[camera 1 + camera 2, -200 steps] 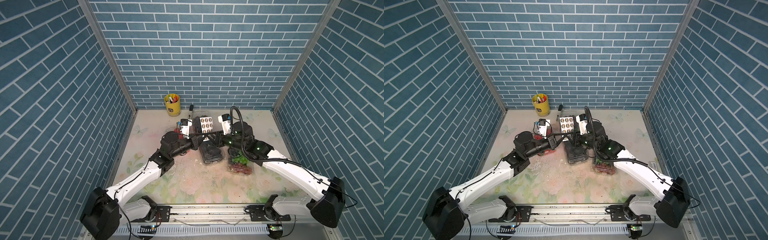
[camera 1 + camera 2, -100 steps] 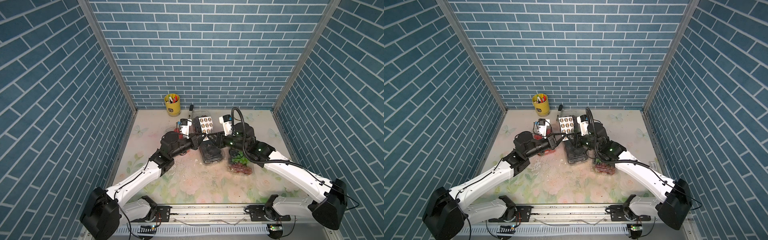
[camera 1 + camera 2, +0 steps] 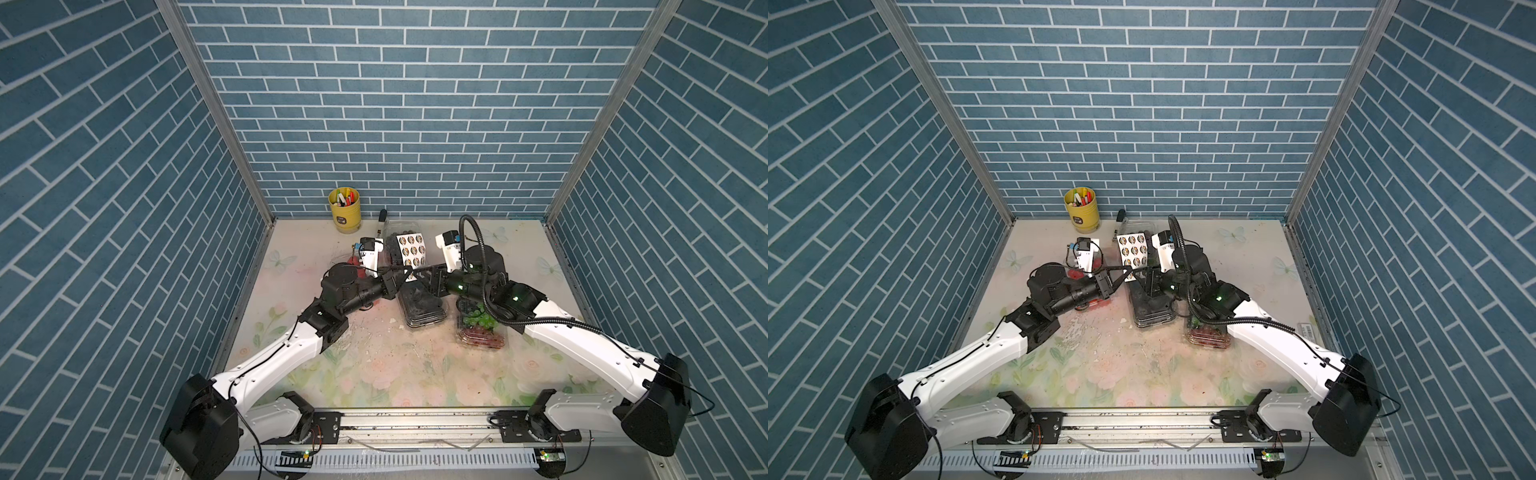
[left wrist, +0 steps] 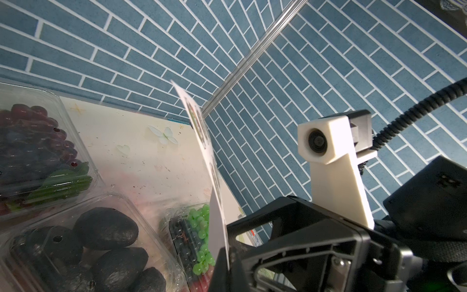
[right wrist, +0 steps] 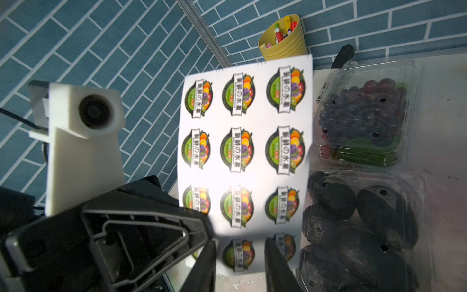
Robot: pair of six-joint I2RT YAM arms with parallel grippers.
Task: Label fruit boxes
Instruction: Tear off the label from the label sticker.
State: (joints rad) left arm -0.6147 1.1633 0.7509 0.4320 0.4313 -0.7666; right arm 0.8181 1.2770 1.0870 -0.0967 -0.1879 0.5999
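Observation:
My left gripper (image 4: pixel 228 273) is shut on the lower edge of a white sheet of round stickers (image 5: pixel 242 151), holding it upright above the boxes (image 3: pixel 410 249). The right gripper (image 5: pixel 240 255) is open, its jaws either side of a sticker in the sheet's lowest row. Below lies the fruit box of black fruit (image 3: pixel 424 305). A box of dark purple grapes (image 5: pixel 364 113) sits behind it. The mixed-grape box (image 3: pixel 482 328) lies under my right arm. The strawberry box (image 3: pixel 1075 272) is mostly hidden by my left arm.
A yellow pen cup (image 3: pixel 345 208) stands at the back wall, with a black-handled knife (image 3: pixel 380 222) lying beside it. Blue brick walls close in three sides. Crumbs and scraps dot the floral mat (image 3: pixel 374 365) in front of the boxes.
My right gripper has edged left toward the sticker sheet and its jaws have narrowed slightly. The left arm and the sheet have stayed put.

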